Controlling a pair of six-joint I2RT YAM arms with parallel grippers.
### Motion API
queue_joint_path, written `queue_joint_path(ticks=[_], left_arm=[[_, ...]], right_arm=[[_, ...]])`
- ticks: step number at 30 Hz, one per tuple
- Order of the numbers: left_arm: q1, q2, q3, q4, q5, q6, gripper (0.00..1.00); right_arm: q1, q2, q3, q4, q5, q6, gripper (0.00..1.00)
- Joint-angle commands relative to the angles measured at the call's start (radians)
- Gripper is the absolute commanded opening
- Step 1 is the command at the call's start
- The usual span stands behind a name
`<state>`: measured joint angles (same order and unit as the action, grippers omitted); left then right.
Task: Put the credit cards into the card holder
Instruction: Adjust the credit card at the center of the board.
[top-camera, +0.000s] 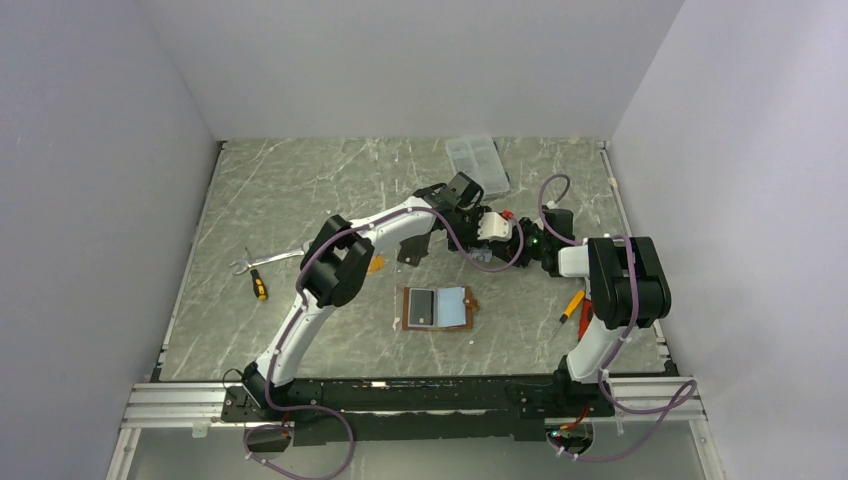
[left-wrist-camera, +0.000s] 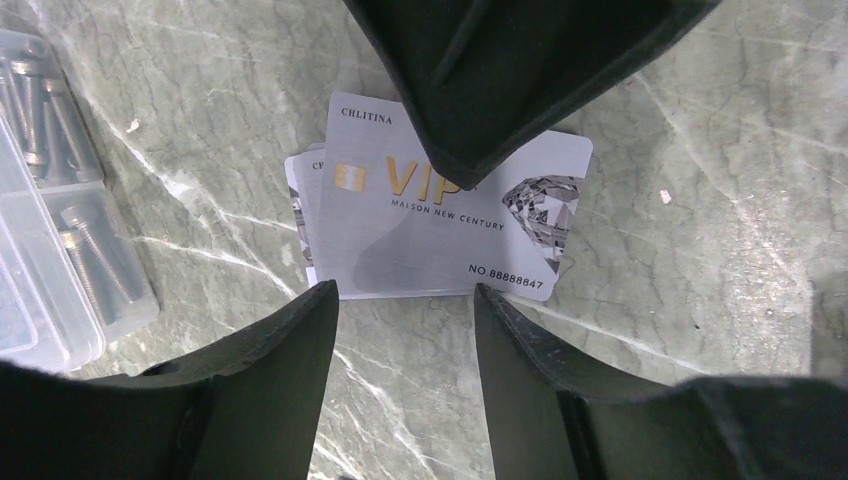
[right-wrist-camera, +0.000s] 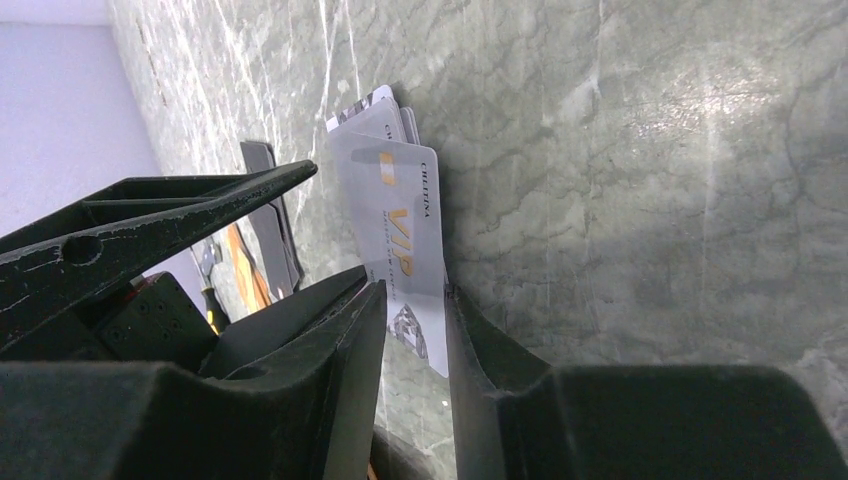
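Left jaws wide, right jaws narrow around silver card, grip unclear, screw box beside

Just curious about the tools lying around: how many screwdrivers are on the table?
2. The yellow-black screwdriver lies at the left by the wrench; the orange screwdriver lies at the right beside the right arm. More may hide under the arms.

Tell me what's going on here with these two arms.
Both tools meet over a small stack of silver cards near the middle of the table. The right tool has its fingers on either side of the top card, while the left tool hovers open just above. The card holder lies open toward the near edge, untouched.
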<state>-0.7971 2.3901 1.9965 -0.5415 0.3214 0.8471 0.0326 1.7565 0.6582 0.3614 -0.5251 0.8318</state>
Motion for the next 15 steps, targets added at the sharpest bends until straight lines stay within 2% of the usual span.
queue_joint_path(ticks=[1,10,15], left_arm=[[-0.005,-0.078,-0.013,0.059,0.087,-0.034,0.58],[0.007,-0.074,-0.020,0.173,0.092,-0.114,0.59],[0.007,-0.075,-0.043,0.196,0.091,-0.107,0.59]], right_arm=[[-0.011,0.044,-0.036,-0.049,0.068,-0.022,0.32],[-0.016,0.033,-0.043,-0.039,0.076,-0.007,0.30],[-0.017,0.039,-0.038,-0.044,0.080,-0.007,0.30]])
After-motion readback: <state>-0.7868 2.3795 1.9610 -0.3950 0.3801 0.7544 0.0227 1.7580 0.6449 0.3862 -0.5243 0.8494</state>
